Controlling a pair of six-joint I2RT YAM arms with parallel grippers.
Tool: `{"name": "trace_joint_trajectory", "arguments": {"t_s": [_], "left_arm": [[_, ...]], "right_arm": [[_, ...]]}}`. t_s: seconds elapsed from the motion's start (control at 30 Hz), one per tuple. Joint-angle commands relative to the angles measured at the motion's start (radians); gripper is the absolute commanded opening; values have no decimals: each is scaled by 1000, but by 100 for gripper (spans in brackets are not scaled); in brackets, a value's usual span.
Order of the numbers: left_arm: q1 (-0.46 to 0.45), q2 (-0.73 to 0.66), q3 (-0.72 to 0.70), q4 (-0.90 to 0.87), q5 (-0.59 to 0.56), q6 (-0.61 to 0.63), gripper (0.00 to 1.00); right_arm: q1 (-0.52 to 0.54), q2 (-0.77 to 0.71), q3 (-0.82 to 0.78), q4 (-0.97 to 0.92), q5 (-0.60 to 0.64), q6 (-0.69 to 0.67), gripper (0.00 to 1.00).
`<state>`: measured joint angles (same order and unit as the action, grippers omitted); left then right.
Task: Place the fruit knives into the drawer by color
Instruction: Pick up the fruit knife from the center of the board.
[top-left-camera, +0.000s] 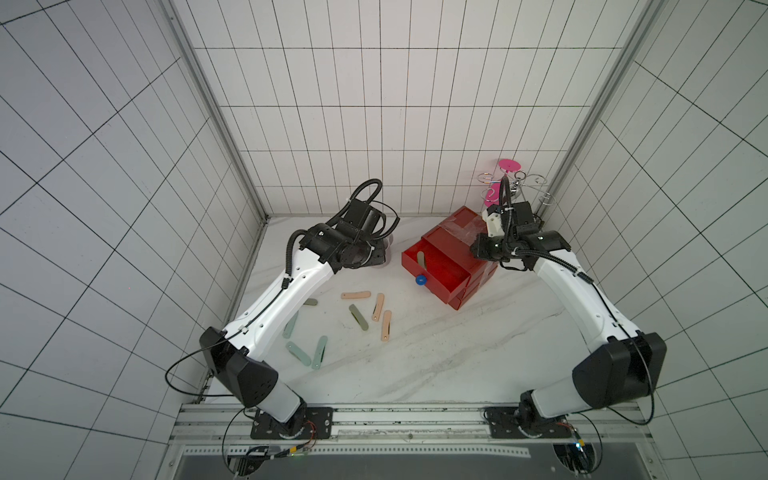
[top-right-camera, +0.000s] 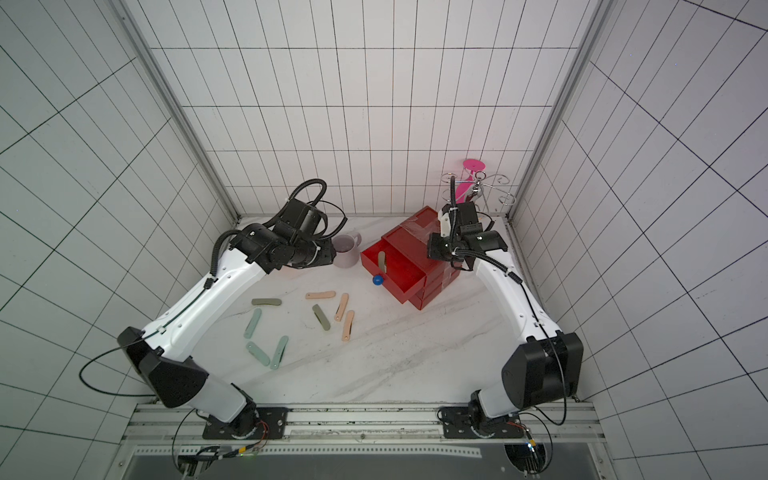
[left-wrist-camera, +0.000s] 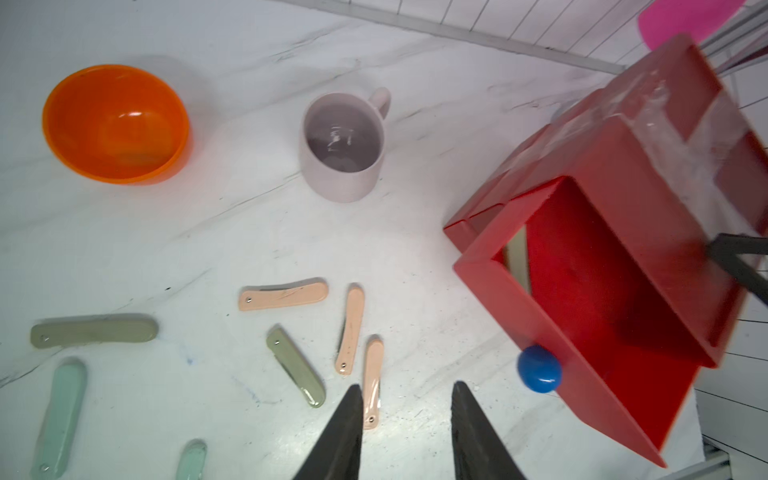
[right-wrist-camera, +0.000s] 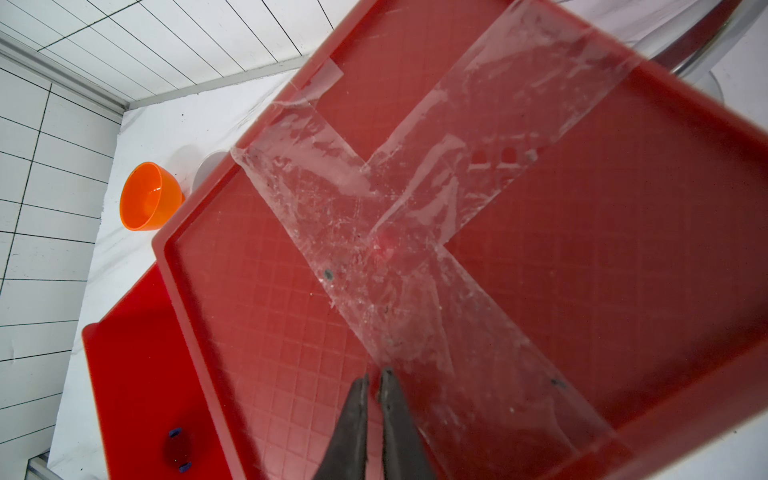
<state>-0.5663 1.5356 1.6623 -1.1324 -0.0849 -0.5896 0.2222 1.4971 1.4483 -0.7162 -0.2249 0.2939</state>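
Resting right fingers (right-wrist-camera: 353, 424), shut with nothing between, on the taped top of the red drawer (top-left-camera: 459, 227) at the tabletop's (top-left-camera: 457, 353) back right. Holding left fingers (left-wrist-camera: 340, 436) apart and empty above the tabletop, near the blue knob (left-wrist-camera: 539, 369) of the pulled-out top tray (top-left-camera: 446, 268). Inside that tray, one olive-grey knife (top-left-camera: 420, 261) leaning on a wall. Between the arms, loose fruit knives (top-right-camera: 320, 295): three peach-pink, two olive-grey, three mint.
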Motion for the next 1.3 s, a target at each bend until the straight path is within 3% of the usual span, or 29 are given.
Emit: {"name": "trace_joint_trajectory", "arguments": {"t_s": [0.0,0.43,1.27], "left_arm": [[34,-36,-86,23,-19,8,39],[124,43,-298,48,40,12,43],[128,260,-471,254,111,-48,52]], "right_arm": [[-7,40,-58,-149,30,-16,12],[-6,40,-65,-148,29,-17,12],[-7,36,-69,-147,21,-19,12]]}}
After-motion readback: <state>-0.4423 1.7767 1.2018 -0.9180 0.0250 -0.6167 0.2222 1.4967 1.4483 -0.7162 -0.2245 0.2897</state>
